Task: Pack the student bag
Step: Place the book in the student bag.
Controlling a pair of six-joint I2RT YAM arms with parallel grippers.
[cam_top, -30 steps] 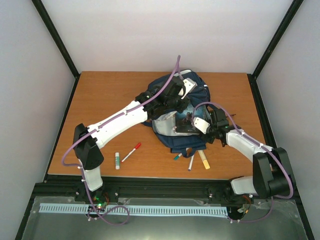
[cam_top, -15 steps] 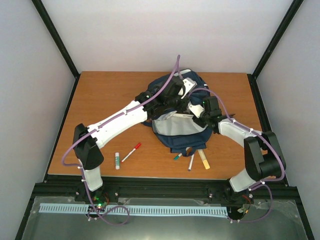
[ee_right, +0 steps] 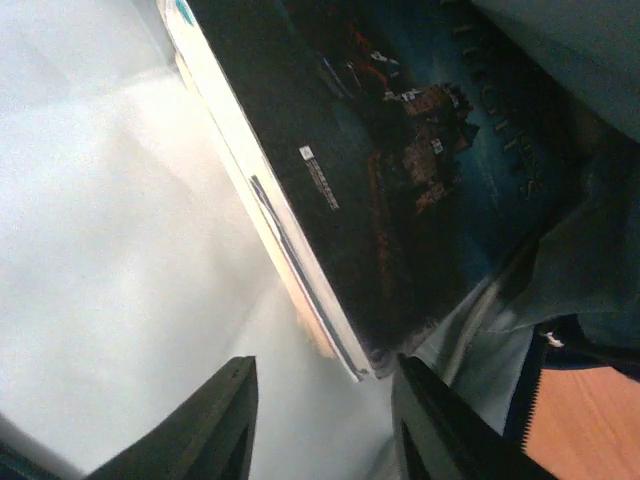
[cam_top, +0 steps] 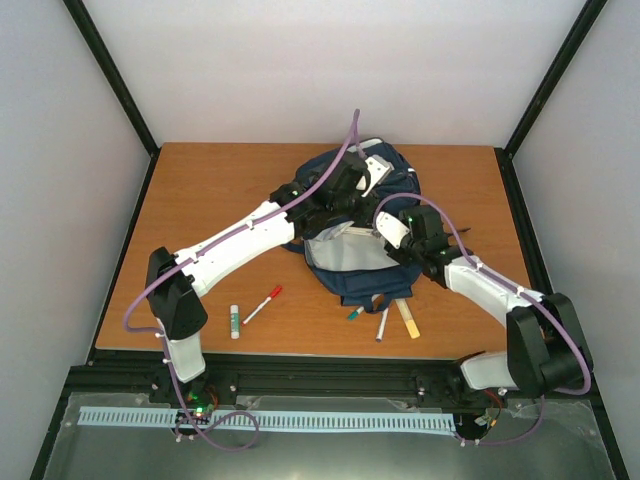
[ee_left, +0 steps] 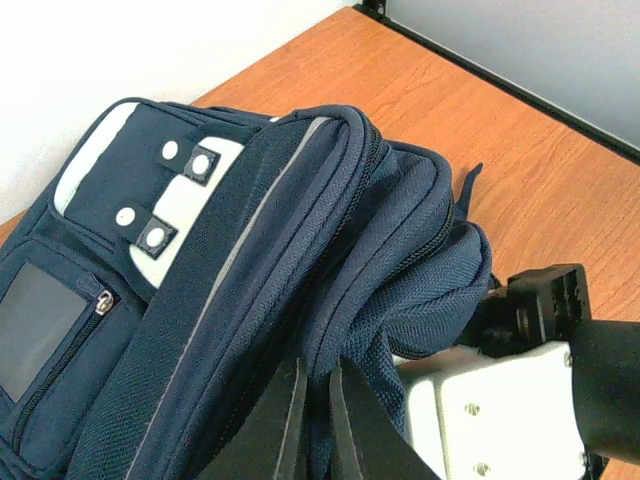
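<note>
A navy student bag (cam_top: 398, 182) lies on the wooden surface (cam_top: 220, 190), right of centre, with its mouth gaping toward 6 o'clock and pale lining showing.

The left fingers (ee_left: 288, 435) are closed tight and appear to pinch a fold of fabric at the mouth's upper rim, holding it up.

The right fingers (ee_right: 225, 420) sit inside the mouth, partly spread, with nothing between them. One dark-covered book (ee_right: 400, 170) lies flat on the lining. Its near corner is just at 12 o'clock from these fingers, and its long edge runs away toward 11 o'clock. The book seems already placed, so backing the right arm out looks like the next step.

Outside the bag there are:
- one yellow highlighter (cam_top: 409, 320), one pen (cam_top: 382, 325) and one green-capped marker (cam_top: 355, 313), at 6 o'clock from the bag;
- one red marker (cam_top: 262, 304) and one glue stick (cam_top: 235, 320), at 7 o'clock.

The right arm is nearer the first three, and it is the only arm with free fingers.
</note>
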